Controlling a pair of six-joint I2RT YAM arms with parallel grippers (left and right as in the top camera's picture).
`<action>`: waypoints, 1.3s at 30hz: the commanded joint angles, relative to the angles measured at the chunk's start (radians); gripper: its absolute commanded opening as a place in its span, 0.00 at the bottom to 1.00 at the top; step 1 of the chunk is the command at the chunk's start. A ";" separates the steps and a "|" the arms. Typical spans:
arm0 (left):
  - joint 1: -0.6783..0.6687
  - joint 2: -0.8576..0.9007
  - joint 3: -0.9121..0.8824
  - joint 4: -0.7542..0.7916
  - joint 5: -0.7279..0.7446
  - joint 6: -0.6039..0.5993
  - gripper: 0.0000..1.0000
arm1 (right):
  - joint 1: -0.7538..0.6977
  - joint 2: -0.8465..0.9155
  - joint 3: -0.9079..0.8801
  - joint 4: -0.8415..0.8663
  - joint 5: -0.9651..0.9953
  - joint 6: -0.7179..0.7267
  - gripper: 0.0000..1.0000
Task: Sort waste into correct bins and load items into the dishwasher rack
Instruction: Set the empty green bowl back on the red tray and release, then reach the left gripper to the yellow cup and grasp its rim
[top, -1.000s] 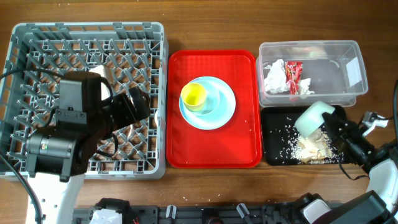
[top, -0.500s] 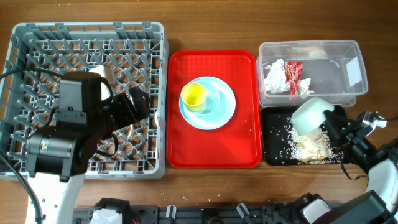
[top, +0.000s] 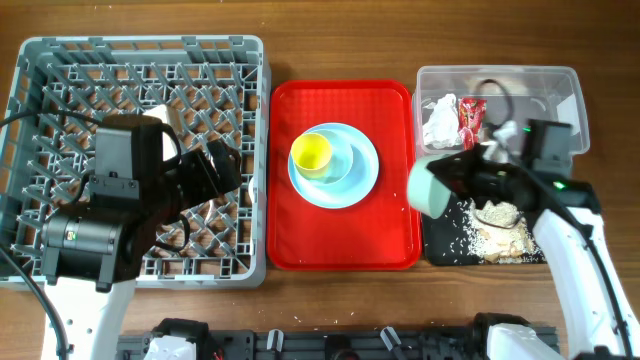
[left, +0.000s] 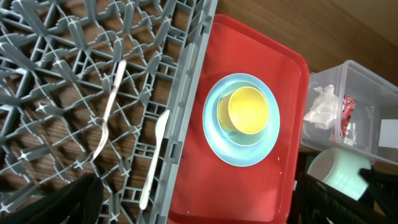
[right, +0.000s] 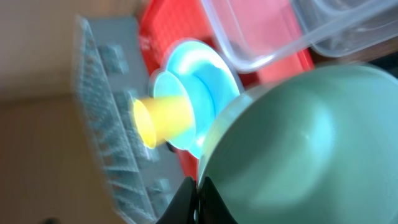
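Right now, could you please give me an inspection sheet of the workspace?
Surface: wooden table.
Job's things: fork and second white utensil in grey rack; yellow cup in small blue bowl on blue plate; napkin, red wrapper in clear tub; rice scraps in black tray; red tray under the plate.
End effectors: left end effector open above rack; right end effector shut on pale green bowl.
Cables: black cable across clear tub.
Surroundings: nothing seen.

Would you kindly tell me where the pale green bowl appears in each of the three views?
Overhead: pale green bowl, right of centre.
Left wrist: bottom right corner.
Right wrist: fills the lower right.
Shared landmark: yellow cup.
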 joint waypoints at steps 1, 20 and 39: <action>0.005 -0.001 0.005 0.002 -0.003 -0.009 1.00 | 0.224 -0.026 0.080 -0.059 0.309 0.005 0.04; 0.005 -0.001 0.005 0.002 -0.003 -0.009 1.00 | 0.881 0.216 0.067 0.113 0.585 0.123 0.42; 0.005 -0.001 0.005 0.002 -0.003 -0.009 1.00 | 0.220 -0.632 0.091 -0.418 1.013 0.212 1.00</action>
